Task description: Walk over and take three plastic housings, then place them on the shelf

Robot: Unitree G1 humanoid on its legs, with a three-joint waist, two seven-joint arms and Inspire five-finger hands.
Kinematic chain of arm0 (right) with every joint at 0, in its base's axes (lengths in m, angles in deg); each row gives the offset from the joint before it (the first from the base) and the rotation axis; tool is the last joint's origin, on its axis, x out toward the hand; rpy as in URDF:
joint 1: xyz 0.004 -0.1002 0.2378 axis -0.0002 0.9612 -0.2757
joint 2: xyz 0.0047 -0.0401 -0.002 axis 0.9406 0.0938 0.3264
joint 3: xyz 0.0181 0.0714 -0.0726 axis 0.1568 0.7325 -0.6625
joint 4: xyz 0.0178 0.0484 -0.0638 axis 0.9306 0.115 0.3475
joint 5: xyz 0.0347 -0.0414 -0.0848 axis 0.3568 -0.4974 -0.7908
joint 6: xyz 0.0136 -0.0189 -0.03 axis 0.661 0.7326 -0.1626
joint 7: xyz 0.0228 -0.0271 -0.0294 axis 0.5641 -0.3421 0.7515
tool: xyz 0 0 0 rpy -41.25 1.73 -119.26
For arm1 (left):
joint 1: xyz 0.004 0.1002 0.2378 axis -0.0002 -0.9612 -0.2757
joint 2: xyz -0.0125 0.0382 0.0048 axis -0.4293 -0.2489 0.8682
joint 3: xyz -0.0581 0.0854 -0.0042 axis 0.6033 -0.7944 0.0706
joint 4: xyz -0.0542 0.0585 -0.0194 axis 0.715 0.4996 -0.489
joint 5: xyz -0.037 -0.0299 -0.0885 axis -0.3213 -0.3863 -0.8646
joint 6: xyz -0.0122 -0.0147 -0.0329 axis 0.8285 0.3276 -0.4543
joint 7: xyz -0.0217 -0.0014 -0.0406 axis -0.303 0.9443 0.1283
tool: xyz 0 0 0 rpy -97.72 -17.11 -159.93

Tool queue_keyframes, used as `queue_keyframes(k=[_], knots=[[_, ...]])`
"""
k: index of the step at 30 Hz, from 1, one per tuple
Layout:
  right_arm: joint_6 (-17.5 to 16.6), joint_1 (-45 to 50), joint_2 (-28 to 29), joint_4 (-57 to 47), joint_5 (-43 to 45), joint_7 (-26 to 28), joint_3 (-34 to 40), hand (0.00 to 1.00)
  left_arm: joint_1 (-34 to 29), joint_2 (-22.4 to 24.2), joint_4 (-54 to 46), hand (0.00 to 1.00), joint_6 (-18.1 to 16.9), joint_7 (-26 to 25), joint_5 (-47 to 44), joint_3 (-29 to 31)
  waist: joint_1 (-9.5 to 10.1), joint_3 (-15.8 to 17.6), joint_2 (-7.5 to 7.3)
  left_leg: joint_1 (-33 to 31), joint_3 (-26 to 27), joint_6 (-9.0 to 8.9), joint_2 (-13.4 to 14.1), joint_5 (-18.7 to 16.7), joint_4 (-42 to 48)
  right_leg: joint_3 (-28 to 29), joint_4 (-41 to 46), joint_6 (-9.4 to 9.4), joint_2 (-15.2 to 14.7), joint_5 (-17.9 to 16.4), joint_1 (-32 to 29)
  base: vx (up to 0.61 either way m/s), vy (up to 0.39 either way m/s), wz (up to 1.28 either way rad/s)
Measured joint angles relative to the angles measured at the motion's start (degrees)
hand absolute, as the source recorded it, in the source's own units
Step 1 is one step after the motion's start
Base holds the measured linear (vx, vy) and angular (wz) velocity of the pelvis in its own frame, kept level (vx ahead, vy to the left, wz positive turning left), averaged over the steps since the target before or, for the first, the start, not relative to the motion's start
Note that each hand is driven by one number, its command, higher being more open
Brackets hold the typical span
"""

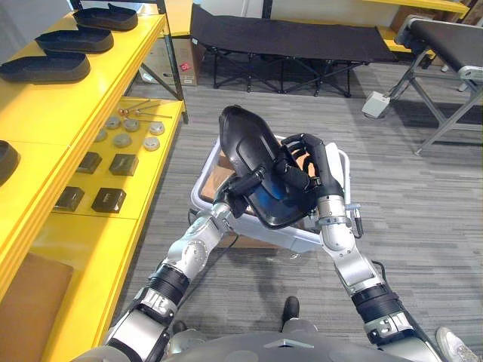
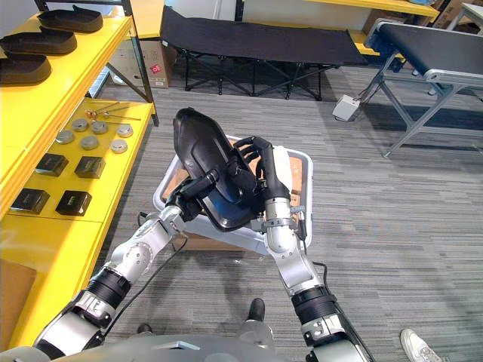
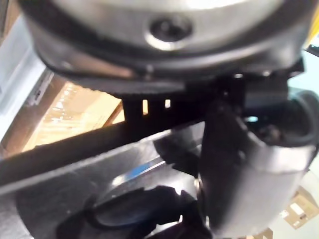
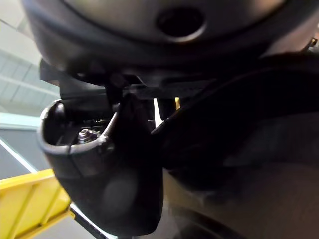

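Housing [image 1: 243, 142]: one in hand, black, tilted nearly upright at frame centre, above a white bin [image 1: 287, 240]. Brown cardboard shows inside the bin.

Left hand [image 1: 240, 187]: fingers curled on the housing's lower left edge, gripping it. In the left wrist view the thumb [image 3: 239, 169] lies against the housing's glossy face.

Right hand [image 1: 303, 162]: fingers wrapped over the housing's right rim, also gripping.

Shelf [image 1: 34, 105]: yellow, along the left side of the frame.
- Top tier, upper left: three housings [image 1: 75, 39] in a row, apart from one another. A fourth dark shape is cut off by the left edge; cannot tell what it is.
- Lower tier: six grey discs [image 1: 122, 140] in two rows of three, and four small black boxes [image 1: 123, 164] in two pairs below the discs. A few thin metal pins [image 1: 143, 109] lie above the discs; count unclear.
- Lower left corner: one brown board [image 1: 23, 302].

Floor [image 1: 423, 211]: grey striped carpet; the bin stands on a brown carton.

Room:
- One black folding cot [image 1: 287, 34], top centre.
- One conveyor [image 1: 453, 34] on a grey frame, upper right.
- One small white box [image 1: 375, 104] on the floor beside the conveyor.
- One carton [image 1: 185, 64] at the shelf's far end.
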Motion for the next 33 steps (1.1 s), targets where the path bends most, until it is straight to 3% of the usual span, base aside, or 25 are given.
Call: queue_keyframes(k=[5, 9, 13, 17, 21, 24, 27, 33], knots=[[-1.78, 1.40, 0.21, -4.92, 1.30, -2.23, 0.10, 1.00, -1.42, 0.02, -4.07, 0.00, -1.87, -0.20, 2.87, -0.97, 0.11, -0.06, 0.06, -0.10, 0.22, -0.03, 0.00, -0.06, -0.03, -0.04, 0.00, 0.00, 0.04, -0.01, -0.31, 0.00, 0.000, -0.01], [-2.90, 7.67, 3.08, -11.37, 5.14, -4.86, 0.96, 1.00, -7.62, 1.27, -17.29, 0.00, -3.49, -4.90, 14.34, 2.47, 0.04, -1.23, 0.45, -0.06, 0.64, -0.08, 0.00, -0.62, 0.13, -0.15, 0.01, 0.01, 0.06, 0.00, -0.45, 0.00, 0.000, -0.04], [-2.84, 15.02, 7.04, -11.14, 8.66, -4.44, 0.95, 1.00, -9.98, 6.44, -21.95, 0.00, -9.49, -9.24, 23.93, 11.21, 0.11, -2.69, 1.20, 0.11, 0.76, 0.31, 0.00, -1.33, 0.49, -0.37, 0.01, 0.01, 0.05, -0.02, -0.12, 0.00, 0.000, 0.00], [-3.43, 18.64, 7.81, -11.04, 11.66, -0.78, 2.31, 1.00, -15.82, 7.06, -21.91, 0.00, -13.15, -15.84, 34.16, 18.58, 0.10, -3.51, 2.59, 0.20, 0.74, 0.14, 0.03, -1.76, 0.48, -0.43, 0.01, -0.08, 0.08, -0.16, -0.11, 0.00, 0.000, 0.00], [-5.48, 23.10, 8.47, -11.06, 22.27, 4.67, 6.78, 1.00, -22.29, 7.71, -20.60, 0.00, -17.36, -24.08, 43.05, 26.82, 0.17, -3.53, 2.65, 0.19, 0.59, 0.16, 0.10, -1.73, 0.48, -0.80, 0.00, -0.25, 0.13, -0.30, -0.05, 0.00, 0.000, 0.00], [-5.83, 25.98, 8.95, -11.05, 25.51, 5.19, 9.77, 1.00, -25.55, 7.71, -20.59, 0.00, -21.23, -27.33, 44.10, 30.36, 1.04, -3.56, 2.63, 0.19, 0.53, 0.22, 0.10, -1.68, 0.48, -1.01, 0.00, -0.40, 0.12, -0.41, -0.01, 0.00, 0.000, 0.00], [-5.84, 27.51, 8.98, -11.05, 25.98, 5.43, 10.74, 1.00, -27.32, 7.77, -20.76, 0.00, -23.40, -29.56, 48.74, 30.65, 1.52, -3.63, 2.68, 0.08, 0.35, 0.21, 0.11, -1.69, 0.49, -1.36, -0.01, -0.61, 0.09, -0.60, 0.00, 0.00, 0.001, 0.01], [-5.84, 29.12, 9.45, -10.96, 29.51, 6.88, 10.52, 1.00, -28.20, 8.16, -20.79, 0.00, -23.41, -31.43, 53.20, 28.57, 1.33, -4.03, 3.28, -0.07, 0.24, 0.24, 0.14, -1.74, 0.48, -1.76, -0.01, -1.04, 0.07, -0.98, -0.02, 0.00, 0.000, 0.00]])
